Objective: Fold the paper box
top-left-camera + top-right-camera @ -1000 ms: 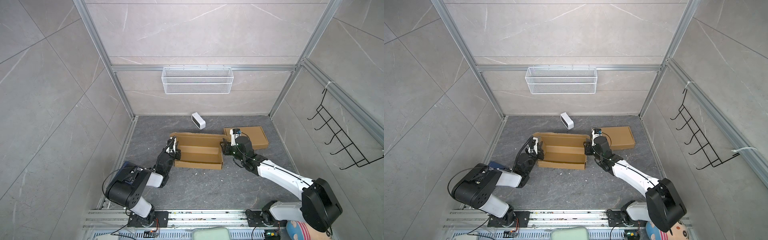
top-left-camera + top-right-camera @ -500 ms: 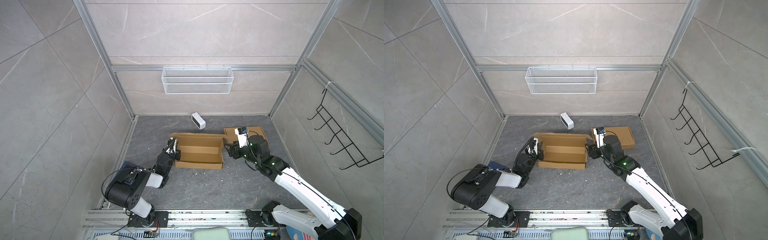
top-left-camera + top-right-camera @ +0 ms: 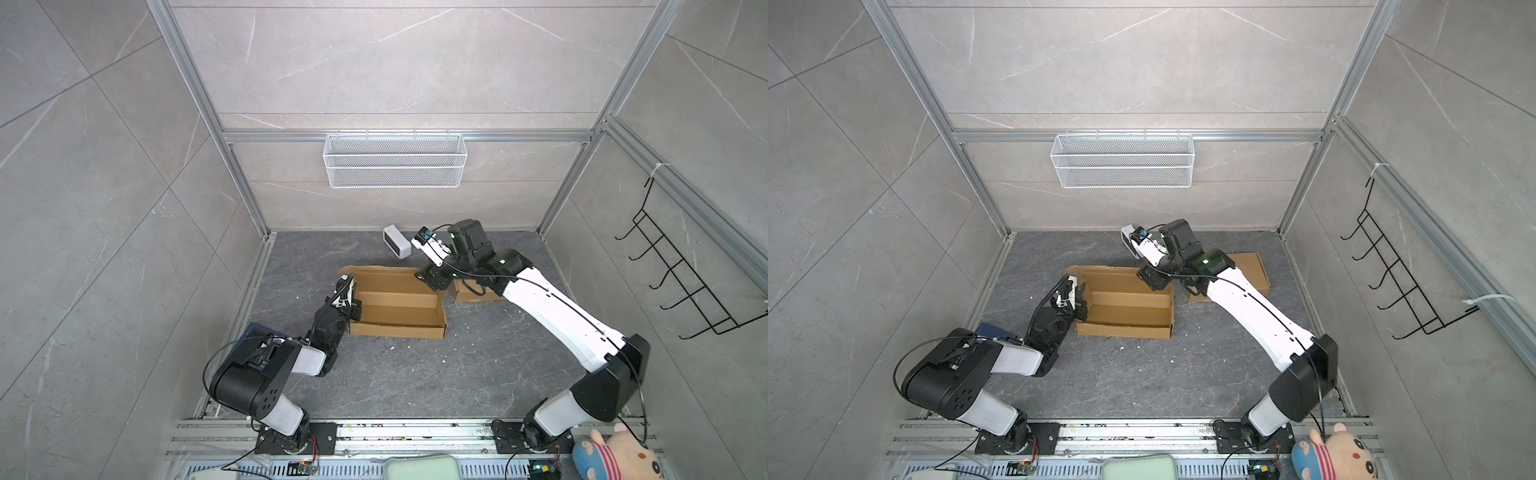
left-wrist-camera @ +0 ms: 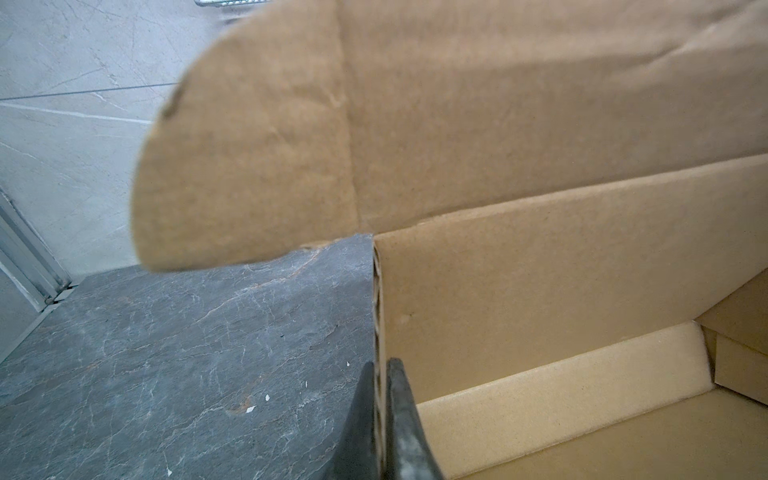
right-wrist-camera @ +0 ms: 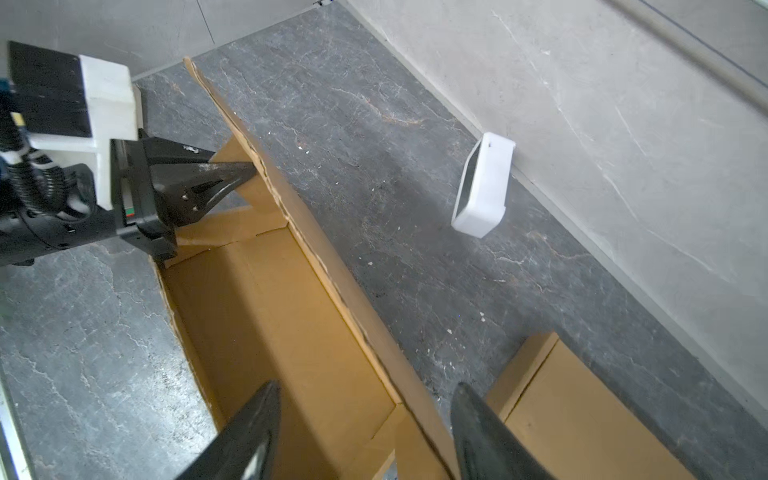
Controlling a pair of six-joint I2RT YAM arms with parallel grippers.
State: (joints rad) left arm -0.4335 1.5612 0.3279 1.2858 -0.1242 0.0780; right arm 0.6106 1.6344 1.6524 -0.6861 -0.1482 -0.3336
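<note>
An open brown cardboard box (image 3: 395, 309) (image 3: 1125, 309) lies in the middle of the dark floor in both top views. Its long rear lid flap (image 4: 415, 104) stands up behind it. My left gripper (image 3: 353, 305) (image 3: 1081, 305) (image 4: 380, 374) is shut on the box's left end wall, one finger on each side of the cardboard edge. My right gripper (image 3: 432, 280) (image 3: 1154, 282) (image 5: 365, 388) hangs open above the box's far right corner. Its fingers straddle the rear wall (image 5: 332, 266) without touching it.
A second, closed cardboard box (image 3: 1252, 274) (image 5: 582, 407) lies just right of the open one. A small white device (image 3: 397, 242) (image 5: 482, 187) stands near the back wall. A wire basket (image 3: 395, 166) hangs on that wall, and a black hook rack (image 3: 681, 278) on the right wall.
My right gripper has opened, let go of the box's right end, and lifted up and back over the far right corner. The left gripper keeps its hold.
</note>
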